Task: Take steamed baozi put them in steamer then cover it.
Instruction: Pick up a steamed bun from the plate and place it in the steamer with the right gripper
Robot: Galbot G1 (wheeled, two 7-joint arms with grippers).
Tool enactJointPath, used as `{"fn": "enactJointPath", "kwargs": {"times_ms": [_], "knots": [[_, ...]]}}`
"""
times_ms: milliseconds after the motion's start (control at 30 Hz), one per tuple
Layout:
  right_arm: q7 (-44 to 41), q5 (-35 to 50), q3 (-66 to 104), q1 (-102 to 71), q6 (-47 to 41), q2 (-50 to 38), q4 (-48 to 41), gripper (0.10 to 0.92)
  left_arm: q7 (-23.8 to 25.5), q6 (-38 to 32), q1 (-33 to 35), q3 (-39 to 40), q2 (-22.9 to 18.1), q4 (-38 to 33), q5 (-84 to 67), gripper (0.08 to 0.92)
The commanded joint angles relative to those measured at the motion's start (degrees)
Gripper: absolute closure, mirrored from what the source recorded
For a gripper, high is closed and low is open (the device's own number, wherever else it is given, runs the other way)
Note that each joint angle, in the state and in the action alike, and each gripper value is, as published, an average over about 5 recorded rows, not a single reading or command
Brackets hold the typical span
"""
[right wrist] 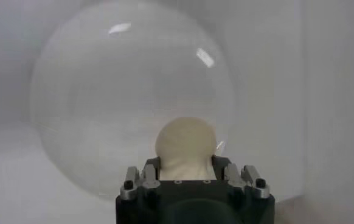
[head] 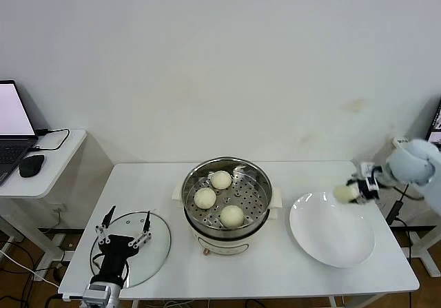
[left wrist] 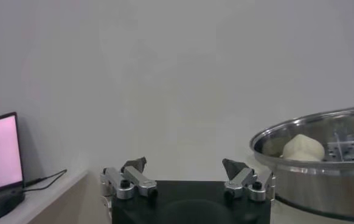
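- Clamping one baozi (right wrist: pixel 185 146), the right tool (head: pixel 360 191) hung over the white plate's (head: pixel 331 242) far rim.
- Three baozi (head: pixel 220 179) sat in the steamer (head: pixel 260 220).
- Left tool (head: pixel 124 233) stood spread wide above the cover (head: pixel 157 246).

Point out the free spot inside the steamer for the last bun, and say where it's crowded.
The right gripper holds the fourth bun over the plate. In the steamer, the tray's right side is bare, bordered by the rim. Three buns crowd its left and front. The left gripper hangs open over the lid.
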Motion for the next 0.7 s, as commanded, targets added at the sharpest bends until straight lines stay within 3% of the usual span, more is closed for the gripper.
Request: {"fn": "enactJointPath", "kwargs": {"times_ms": [33,233,700], "knots": [[2.2,17.8,-22.7,31.7,-6.2,7.2,6.5,0.472,0.0,0.2,-0.3,0.0,0.1,0.1,-0.2,0.177],[6.3,25.0,-25.7,32.8,-10.8,16.6,7.4,0.462,-0.1,0.1,-0.3,-0.5,-0.1,0.3,-0.5,0.177],[10.7,24.3,-24.2,18.7,-13.7,27.6,2.4,0.457,-0.1,0.0,0.2,-2.4,-0.8,-0.4,-0.6,0.177]]}}
